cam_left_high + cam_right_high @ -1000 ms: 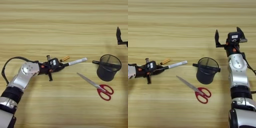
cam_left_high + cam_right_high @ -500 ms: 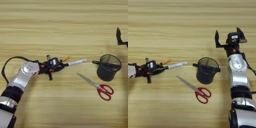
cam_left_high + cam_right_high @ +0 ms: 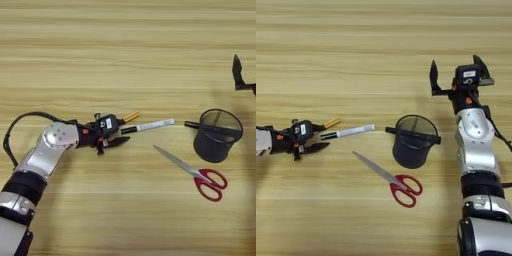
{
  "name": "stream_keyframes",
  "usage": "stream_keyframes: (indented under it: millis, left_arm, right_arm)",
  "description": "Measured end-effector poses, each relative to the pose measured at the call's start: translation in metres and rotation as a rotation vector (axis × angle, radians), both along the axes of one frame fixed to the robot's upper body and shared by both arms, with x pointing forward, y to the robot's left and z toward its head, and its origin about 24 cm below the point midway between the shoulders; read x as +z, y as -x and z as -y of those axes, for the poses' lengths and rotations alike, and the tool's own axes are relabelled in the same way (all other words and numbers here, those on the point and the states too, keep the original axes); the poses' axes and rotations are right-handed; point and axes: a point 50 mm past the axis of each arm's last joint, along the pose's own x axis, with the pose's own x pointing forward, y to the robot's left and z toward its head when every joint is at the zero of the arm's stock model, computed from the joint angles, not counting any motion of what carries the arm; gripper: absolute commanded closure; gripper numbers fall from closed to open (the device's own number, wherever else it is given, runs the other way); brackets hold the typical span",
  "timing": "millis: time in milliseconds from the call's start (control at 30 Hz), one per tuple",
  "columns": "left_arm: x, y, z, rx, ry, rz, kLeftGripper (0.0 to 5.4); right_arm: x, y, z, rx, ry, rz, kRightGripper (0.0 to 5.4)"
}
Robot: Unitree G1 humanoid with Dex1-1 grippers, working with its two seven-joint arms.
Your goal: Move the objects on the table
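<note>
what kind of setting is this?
Likely a lab or office desk setup: a wooden table with stationery, namely a mesh pen cup, red-handled scissors and a marker.

Silver-grey arm shells, black joints and jaws, looping black cable, small white labels.

We see a table (image 3: 125, 45) of light wood with yellowish-tan grain stripes running from 9 to 3 o'clock. The screwdriver (image 3: 131, 117) shows an orange handle; the marker (image 3: 150, 125) is white with a black cap. The pen cup (image 3: 217, 136) is black wire mesh. The scissors (image 3: 195, 173) pair red handles with grey blades. Both arms are silver-grey, with the left gripper (image 3: 119, 136) and right gripper (image 3: 456, 74) black.
</note>
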Motion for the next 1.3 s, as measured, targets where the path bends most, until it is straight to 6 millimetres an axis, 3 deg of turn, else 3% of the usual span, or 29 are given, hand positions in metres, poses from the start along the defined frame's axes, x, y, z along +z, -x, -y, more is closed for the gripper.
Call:
stream_keyframes:
  millis: [600, 900, 1300]
  left_arm:
    - [0.028, -0.002, 0.01, -0.037, 0.187, -0.013, 0.88]
    - [0.041, -0.01, 0.008, 0.063, 0.324, 0.025, 0.06]
    - [0.07, -0.02, 0.002, 0.232, 0.556, 0.154, 0.03]
  right_arm:
    - [0.0, -0.003, 0.0, 0.002, -0.002, 0.003, 0.0]
    - [-0.001, -0.003, 0.0, 0.001, -0.001, 0.0, 0.0]
    - [0.0, -0.003, 0.001, 0.0, 0.003, 0.004, 0.0]
